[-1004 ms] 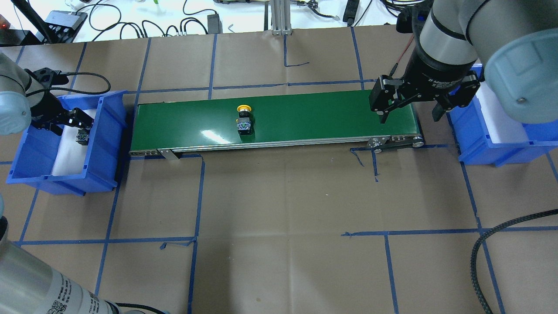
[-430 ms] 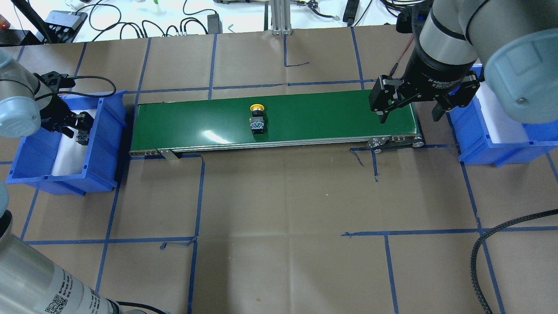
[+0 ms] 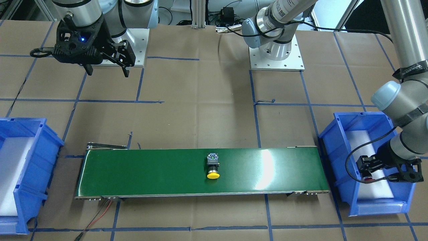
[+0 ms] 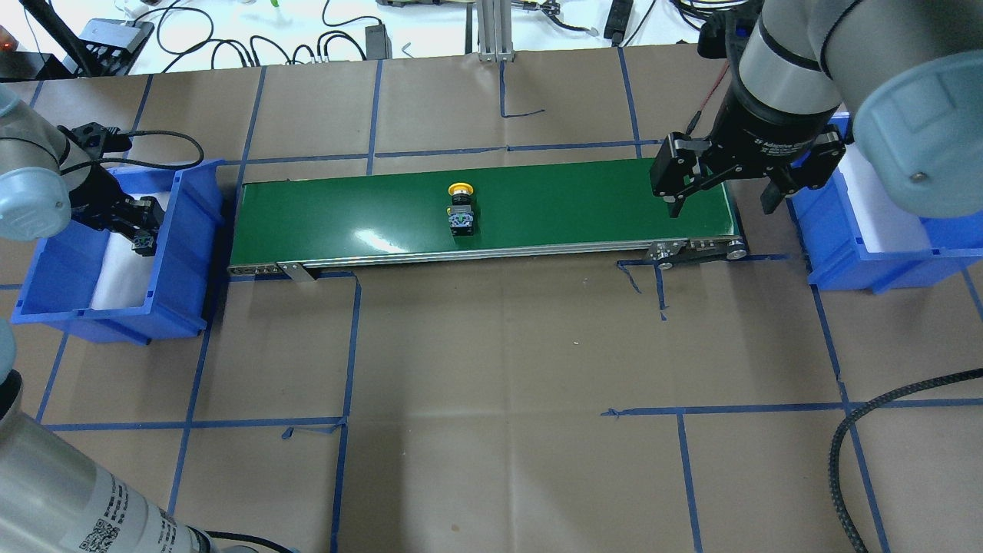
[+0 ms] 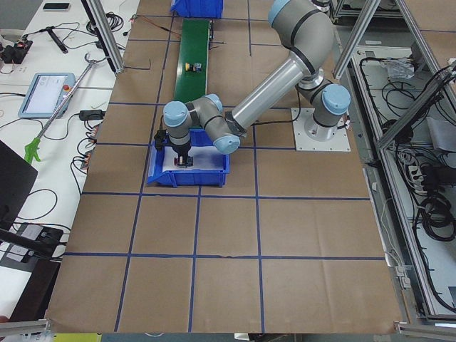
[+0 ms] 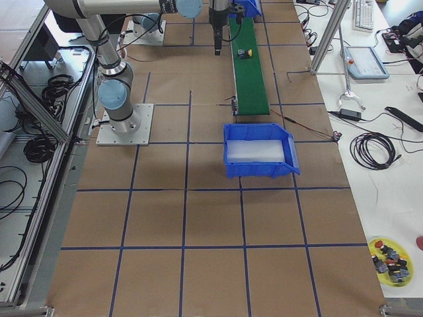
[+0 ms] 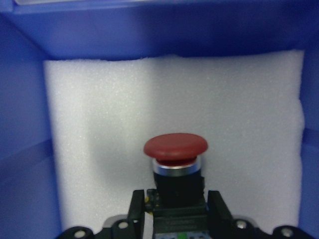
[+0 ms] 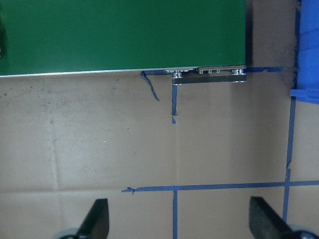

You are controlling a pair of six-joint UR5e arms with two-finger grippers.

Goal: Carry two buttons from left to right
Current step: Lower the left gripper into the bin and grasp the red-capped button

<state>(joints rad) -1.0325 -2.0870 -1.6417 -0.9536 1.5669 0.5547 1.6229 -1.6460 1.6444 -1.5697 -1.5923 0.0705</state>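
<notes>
Now: left jaws pinch the red button in the left bin; yellow button lies mid-belt.
Left gripper [image 7: 175, 209] is down inside the blue left bin [image 4: 184, 253], over the white foam liner [image 7: 99, 124]. Its jaws are clamped on the black body of the red button [image 7: 175, 147]. Cannot tell whether that button touches the foam. Yellow button [image 4: 461, 207] lies on its side on the green conveyor belt [image 4: 345, 215], around mid-length, cap toward the far edge in the overhead view. Right gripper [image 4: 722, 201] hovers above the tabletop beside the belt's right end, jaws spread wide, just beside the blue right bin [image 4: 837, 253]. Brown paper tabletop [image 4: 499, 369] with blue tape lines.
</notes>
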